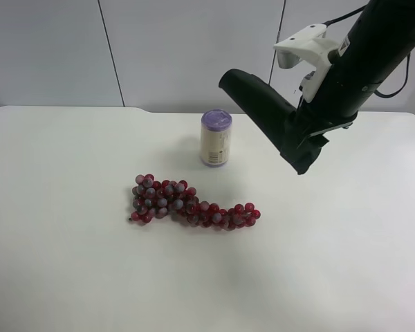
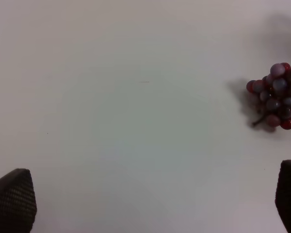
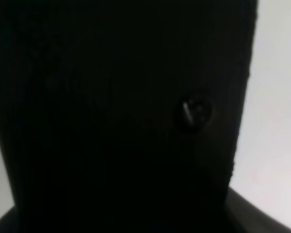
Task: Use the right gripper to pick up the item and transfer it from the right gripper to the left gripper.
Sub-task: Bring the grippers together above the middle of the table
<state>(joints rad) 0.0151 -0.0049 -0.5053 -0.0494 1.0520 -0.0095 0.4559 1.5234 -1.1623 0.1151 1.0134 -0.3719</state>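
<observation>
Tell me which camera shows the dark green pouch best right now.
Exterior high: the whole pouch shows, held above the table by the right gripper. Right wrist is too close, the pouch just fills it darkly. Left wrist shows none of it, only the grape bunch.

We read the table (image 1: 69, 263) from the high view, 12 o'clock toward the far wall. Grape bunch (image 1: 190, 204) lies on it near centre. Can (image 1: 216, 138) stands behind at the bunch's 1 o'clock, apart from it. Pouch (image 1: 263, 111) hangs clear of the table at the can's 2 o'clock, gripped in the right hand (image 1: 306, 145), free end toward 10 o'clock.
</observation>
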